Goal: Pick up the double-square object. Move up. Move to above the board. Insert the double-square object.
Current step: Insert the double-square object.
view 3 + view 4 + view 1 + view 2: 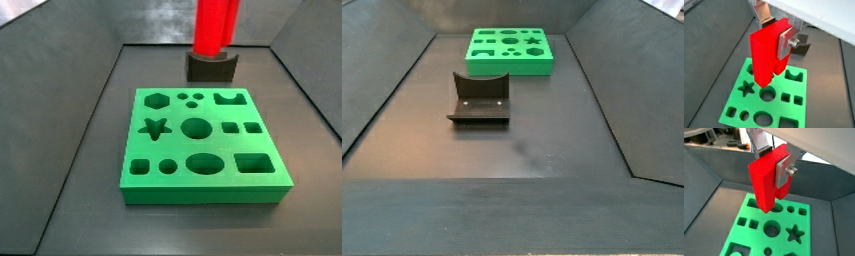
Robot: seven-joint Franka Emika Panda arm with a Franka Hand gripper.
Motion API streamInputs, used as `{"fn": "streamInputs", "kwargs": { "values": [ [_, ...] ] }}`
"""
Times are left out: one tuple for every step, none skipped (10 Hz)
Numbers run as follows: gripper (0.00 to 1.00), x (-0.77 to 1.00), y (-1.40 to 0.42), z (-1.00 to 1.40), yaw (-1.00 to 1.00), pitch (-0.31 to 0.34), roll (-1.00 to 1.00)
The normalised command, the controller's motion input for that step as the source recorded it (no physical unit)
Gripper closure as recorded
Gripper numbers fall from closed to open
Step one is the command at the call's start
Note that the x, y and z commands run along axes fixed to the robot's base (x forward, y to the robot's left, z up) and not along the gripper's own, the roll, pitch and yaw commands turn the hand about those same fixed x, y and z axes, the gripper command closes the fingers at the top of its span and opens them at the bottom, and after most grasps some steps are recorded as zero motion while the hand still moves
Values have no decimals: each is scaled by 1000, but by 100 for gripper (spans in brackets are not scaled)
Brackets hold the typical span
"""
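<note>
My gripper (774, 31) is shut on the double-square object (765, 55), a glossy red peg, and holds it upright in the air; both wrist views show this (773, 160). In both wrist views the green board (777, 107) (751, 237) lies on the floor below the peg's lower end. In a side view the peg (214, 25) hangs high over the board, in front of the fixture, and the gripper is cut off above the frame. Another side view shows the board (509, 67) at the far end, with no peg or gripper in view.
The dark fixture (480, 100) stands on the floor in front of the board in a side view. It also shows in a wrist view (801, 46) behind the peg. Sloping dark walls (67, 90) enclose the floor on all sides.
</note>
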Motion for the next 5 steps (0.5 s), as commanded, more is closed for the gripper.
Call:
{"fn": "streamInputs", "kwargs": {
  "values": [
    [100, 0, 0, -23, 0, 0, 0],
    [100, 294, 0, -49, -229, 51, 21],
    [100, 480, -69, -120, -506, 31, 37],
    [100, 526, -69, -94, -566, 0, 1],
    [100, 546, -69, -89, -560, 0, 0]
  ]
}}
